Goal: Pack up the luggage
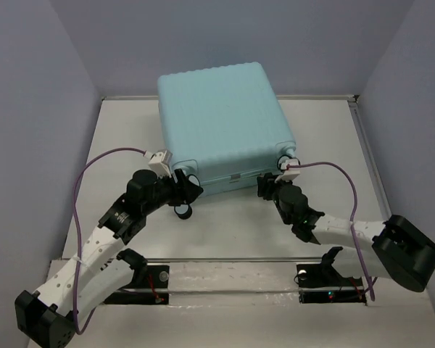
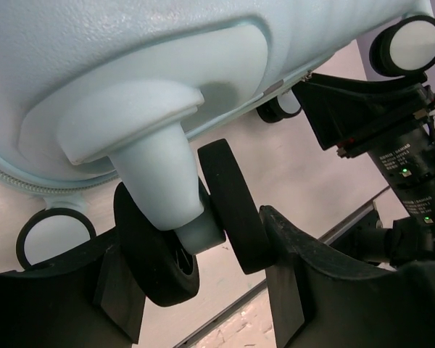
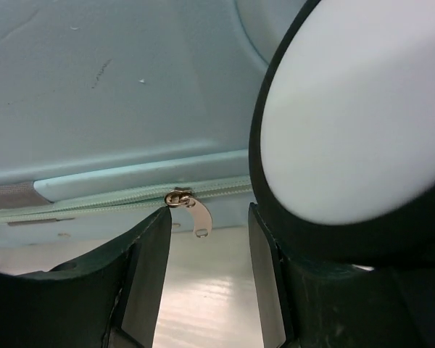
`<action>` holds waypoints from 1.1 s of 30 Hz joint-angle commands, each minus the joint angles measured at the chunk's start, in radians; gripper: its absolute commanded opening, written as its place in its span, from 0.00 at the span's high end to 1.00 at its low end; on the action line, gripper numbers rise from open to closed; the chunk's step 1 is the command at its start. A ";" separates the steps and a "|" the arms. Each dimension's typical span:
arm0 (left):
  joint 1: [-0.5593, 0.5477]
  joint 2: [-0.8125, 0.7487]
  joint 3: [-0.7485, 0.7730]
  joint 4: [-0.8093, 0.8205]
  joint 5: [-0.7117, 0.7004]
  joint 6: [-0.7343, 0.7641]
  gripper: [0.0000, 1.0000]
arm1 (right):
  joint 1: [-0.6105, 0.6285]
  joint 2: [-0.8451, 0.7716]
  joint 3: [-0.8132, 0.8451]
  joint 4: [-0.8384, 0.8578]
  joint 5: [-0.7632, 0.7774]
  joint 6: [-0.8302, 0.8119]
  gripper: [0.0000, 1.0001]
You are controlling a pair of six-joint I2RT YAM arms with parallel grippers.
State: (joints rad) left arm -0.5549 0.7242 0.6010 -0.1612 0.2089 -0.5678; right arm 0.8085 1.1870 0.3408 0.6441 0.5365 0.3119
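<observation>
One luggage [image 1: 221, 123] sits on one worktop [image 1: 130, 138]. The left wrist view shows four wheel units on it: a twin-tyred caster [image 2: 232, 203] at centre, a second caster [image 2: 54, 235] at 8 o'clock, a third caster [image 2: 413, 43] at 2 o'clock and a fourth caster [image 2: 283, 107] at 1 o'clock. There is one zipper pull [image 3: 191, 210].

There are two arms, the left arm [image 1: 94, 250] at 7 o'clock and the right arm [image 1: 341, 230] at 4 o'clock. Each carries one of two end effectors: the left end effector [image 2: 196, 239] and the right end effector [image 3: 206, 232]. Two purple cables run along them, the left cable [image 1: 83, 174] and the right cable [image 1: 351, 190].
</observation>
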 commanded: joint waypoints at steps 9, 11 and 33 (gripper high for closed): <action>-0.050 -0.078 -0.021 0.115 0.360 0.078 0.94 | -0.009 0.299 0.026 0.611 -0.049 -0.056 0.49; -0.050 -0.072 -0.014 0.117 0.363 0.085 0.94 | -0.009 0.351 -0.014 0.742 -0.059 -0.065 0.55; -0.051 -0.097 0.013 0.089 0.331 0.105 0.94 | -0.009 0.154 -0.072 0.584 0.010 -0.149 0.53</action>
State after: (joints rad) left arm -0.5602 0.6853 0.5690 -0.1482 0.3126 -0.5667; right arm 0.8024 1.2961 0.2161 1.1564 0.4999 0.2111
